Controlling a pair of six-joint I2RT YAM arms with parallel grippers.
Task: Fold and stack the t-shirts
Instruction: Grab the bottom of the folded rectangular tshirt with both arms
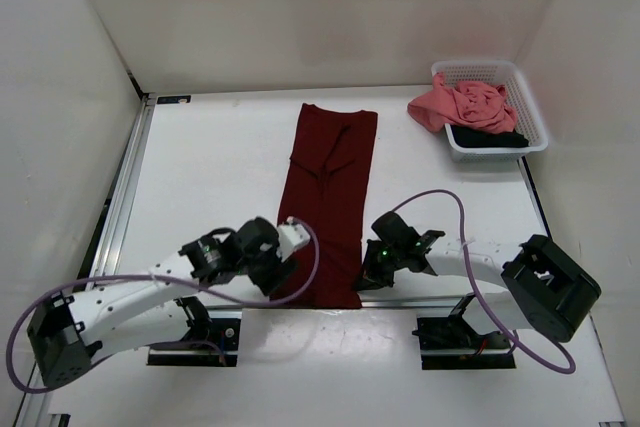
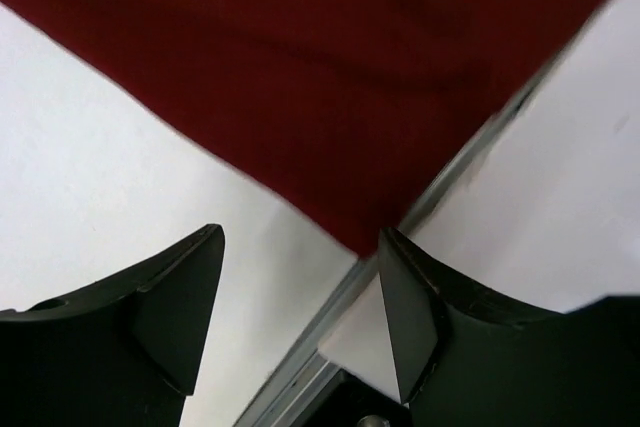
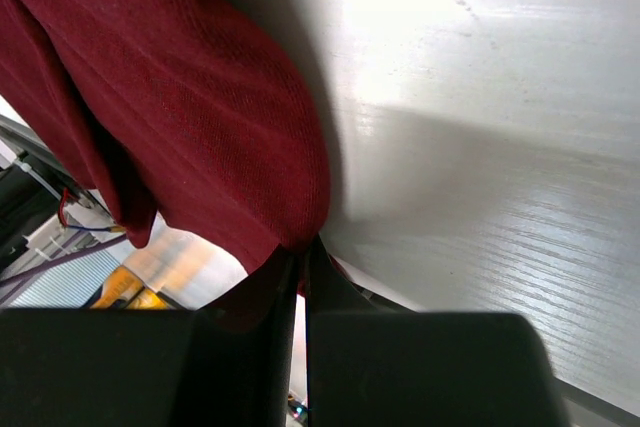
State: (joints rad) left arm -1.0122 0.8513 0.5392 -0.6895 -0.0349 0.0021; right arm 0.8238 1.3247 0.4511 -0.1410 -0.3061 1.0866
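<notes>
A maroon shirt [image 1: 332, 197] lies on the white tabletop [image 1: 220, 177], folded lengthwise into a long narrow strip. It runs from the far middle of the tabletop back toward the arms. Both arms reach in to its near end, one at each corner.

The left hand [image 2: 300, 237] is at the near left corner. Its fingers [image 2: 175, 297] stand apart with nothing held, and the corner of the cloth points into the gap, close to one fingertip. The right hand [image 3: 300, 262] is at the near right corner. It is closed, pinching the shirt's edge between its fingertips, and the cloth bunches up just above the grip.

A white mesh basket [image 1: 535, 117] sits at the far right corner, well apart from the strip. A pink shirt [image 1: 465, 104] is crumpled in it and spills over its left rim. A black shirt [image 1: 500, 139] lies under the pink one.
</notes>
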